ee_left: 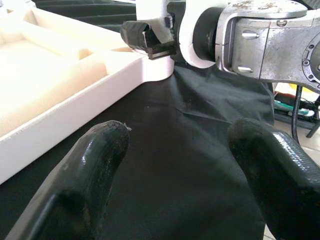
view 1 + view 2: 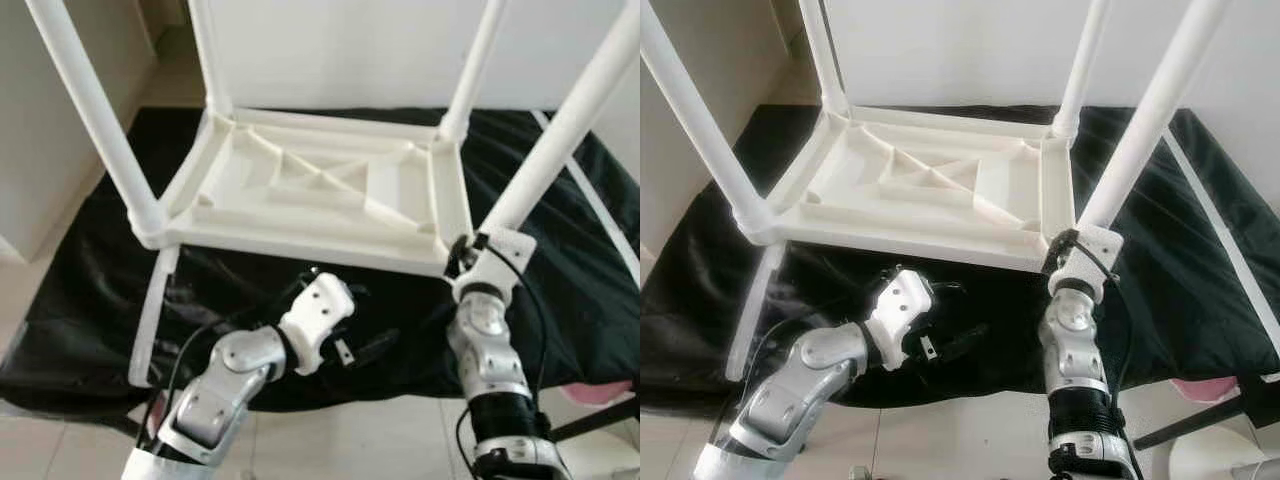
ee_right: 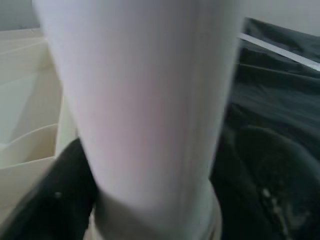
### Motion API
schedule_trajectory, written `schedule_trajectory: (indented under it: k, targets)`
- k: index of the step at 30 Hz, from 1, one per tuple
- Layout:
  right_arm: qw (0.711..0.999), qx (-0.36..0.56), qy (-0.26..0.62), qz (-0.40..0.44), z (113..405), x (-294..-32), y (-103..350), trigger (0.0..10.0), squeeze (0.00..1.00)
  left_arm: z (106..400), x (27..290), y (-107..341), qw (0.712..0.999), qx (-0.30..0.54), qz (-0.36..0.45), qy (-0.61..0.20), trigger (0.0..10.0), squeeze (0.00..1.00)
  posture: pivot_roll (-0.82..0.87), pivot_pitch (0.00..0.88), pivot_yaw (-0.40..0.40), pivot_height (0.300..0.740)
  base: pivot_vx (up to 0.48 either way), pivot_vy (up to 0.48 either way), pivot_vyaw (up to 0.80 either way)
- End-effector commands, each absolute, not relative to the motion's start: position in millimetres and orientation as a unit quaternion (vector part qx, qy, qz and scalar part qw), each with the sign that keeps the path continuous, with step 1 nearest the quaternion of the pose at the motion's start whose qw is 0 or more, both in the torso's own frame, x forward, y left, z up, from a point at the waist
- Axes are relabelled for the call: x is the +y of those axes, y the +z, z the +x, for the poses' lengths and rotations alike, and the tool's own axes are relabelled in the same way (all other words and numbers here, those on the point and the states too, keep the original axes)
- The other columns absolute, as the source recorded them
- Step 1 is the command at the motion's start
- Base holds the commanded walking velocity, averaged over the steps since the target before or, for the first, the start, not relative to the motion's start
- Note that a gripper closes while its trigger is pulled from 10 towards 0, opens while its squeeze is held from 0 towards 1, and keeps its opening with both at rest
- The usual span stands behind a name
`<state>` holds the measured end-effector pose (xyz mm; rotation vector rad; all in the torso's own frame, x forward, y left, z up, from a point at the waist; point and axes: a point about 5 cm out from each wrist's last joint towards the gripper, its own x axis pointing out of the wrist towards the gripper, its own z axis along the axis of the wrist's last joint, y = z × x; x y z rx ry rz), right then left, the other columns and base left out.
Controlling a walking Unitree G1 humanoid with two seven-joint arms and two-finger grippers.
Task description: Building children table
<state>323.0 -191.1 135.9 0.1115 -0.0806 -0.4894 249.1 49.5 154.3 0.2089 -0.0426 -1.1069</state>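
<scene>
While the upturned children's table (image 2: 320, 190) lay top-down on a black sheet (image 2: 90, 300) with 4 legs rising, the right gripper (image 2: 468, 252) clasped the near-right leg (image 2: 560, 130) at its socket, the leg's long axis tilting up and rightward. The left gripper (image 2: 365, 348) hovered wide and empty just before the table's near edge.

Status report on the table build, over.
Right gripper shut on near-right leg at its socket. Left gripper open, empty, over black cloth. Tabletop upside down, four legs standing. White stripes run along the cloth.
</scene>
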Motion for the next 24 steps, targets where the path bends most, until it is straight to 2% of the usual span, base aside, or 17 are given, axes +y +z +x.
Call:
schedule_trajectory:
  k: [1,2,3,4,7,12,16,24]
  targets:
    - [0.967,-0.027,-0.247,0.046,318.9,-199.0,127.6,10.0,1.0,248.6,50.6,149.4,0.844,-0.009,0.097,-0.528,10.0,0.0,0.0,0.094,0.008,0.74,0.0,0.0,0.0]
    - [0.973,-0.036,-0.225,0.032,319.7,-196.2,130.5,10.0,0.2,249.6,51.3,149.4,0.846,-0.01,0.1,-0.523,10.0,0.0,0.0,0.095,0.006,0.74,0.0,0.0,0.0]
    - [0.974,-0.038,-0.223,0.025,319.3,-196.3,130.8,10.0,0.2,250.1,51.7,149.4,0.847,-0.01,0.101,-0.521,10.0,0.0,0.0,0.095,0.006,0.74,0.0,0.0,0.0]
    - [0.974,-0.039,-0.223,0.021,319.1,-196.6,130.9,10.0,0.0,250.5,52.0,149.4,0.848,-0.01,0.101,-0.52,10.0,0.0,0.0,0.095,0.006,0.74,0.0,0.0,0.0]
    - [0.983,-0.054,-0.178,-0.009,312.8,-192.8,131.0,10.0,0.0,251.8,53.9,149.5,0.852,-0.012,0.104,-0.513,10.0,0.0,0.0,0.1,-0.002,0.74,0.0,0.0,0.0]
    - [0.989,-0.058,-0.137,-0.005,307.8,-186.9,128.4,10.0,0.0,256.2,58.3,148.9,0.858,-0.012,0.116,-0.501,10.0,0.0,0.0,0.103,-0.008,0.74,0.0,0.0,0.0]
    - [0.994,-0.064,-0.09,-0.003,299.4,-170.7,124.7,10.0,0.0,274.1,68.1,152.7,0.874,-0.02,0.141,-0.464,10.0,0.0,0.0,0.101,-0.013,0.74,0.0,0.0,0.0]
    - [0.994,-0.071,-0.085,0.005,288.9,-162.2,122.9,10.0,0.0,291.2,84.5,159.0,0.887,-0.027,0.162,-0.432,10.0,0.0,0.0,0.099,-0.006,0.74,0.0,0.0,0.0]
